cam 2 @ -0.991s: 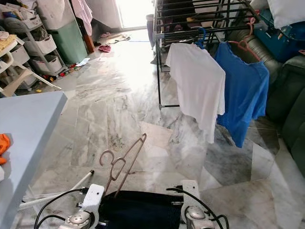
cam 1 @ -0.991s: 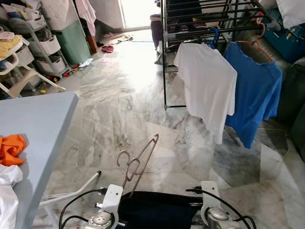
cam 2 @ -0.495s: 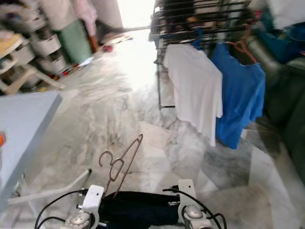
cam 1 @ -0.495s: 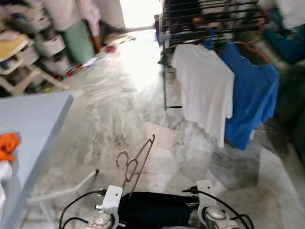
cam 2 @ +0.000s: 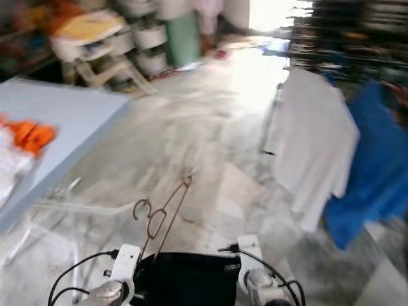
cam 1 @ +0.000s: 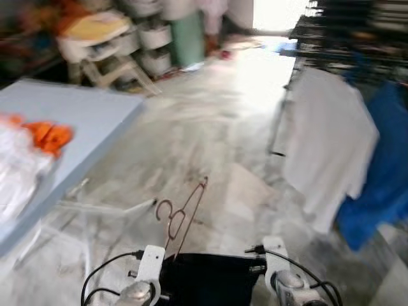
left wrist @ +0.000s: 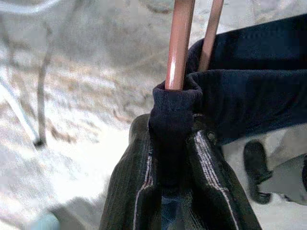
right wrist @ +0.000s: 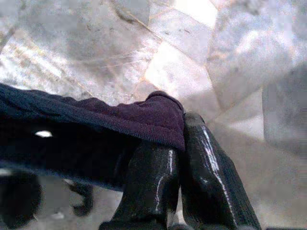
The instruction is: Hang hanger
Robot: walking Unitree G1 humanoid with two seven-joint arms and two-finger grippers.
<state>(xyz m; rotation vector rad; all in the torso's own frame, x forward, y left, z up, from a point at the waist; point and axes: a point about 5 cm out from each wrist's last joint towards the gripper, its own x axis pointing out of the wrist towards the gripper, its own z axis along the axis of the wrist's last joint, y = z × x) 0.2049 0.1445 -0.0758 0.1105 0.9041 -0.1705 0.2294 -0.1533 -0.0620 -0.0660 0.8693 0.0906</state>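
A thin copper-coloured wire hanger [cam 1: 183, 212] sticks up and forward from a dark navy garment [cam 1: 208, 280] stretched between my two wrists at the bottom of the eye views. In the left wrist view my left gripper [left wrist: 171, 130] is shut on the garment's shoulder [left wrist: 173, 103], and the hanger's rods [left wrist: 178, 43] come out just above it. My right gripper [right wrist: 176, 140] is shut on the garment's other edge [right wrist: 158, 115]. The black drying rack [cam 1: 357, 35] stands at the far right.
A white shirt [cam 1: 328, 140] and a blue shirt [cam 1: 382, 185] hang from the rack. A light blue table [cam 1: 89, 118] on the left carries an orange cloth [cam 1: 51, 135] and white cloth [cam 1: 16, 162]. Shelves with baskets [cam 1: 121, 38] line the back left. Marble floor [cam 1: 210, 127] lies between.
The whole picture has swung left and blurred, so the camera has turned: the table fills more of the left, the rack sits farther right. Both grippers keep their hold.
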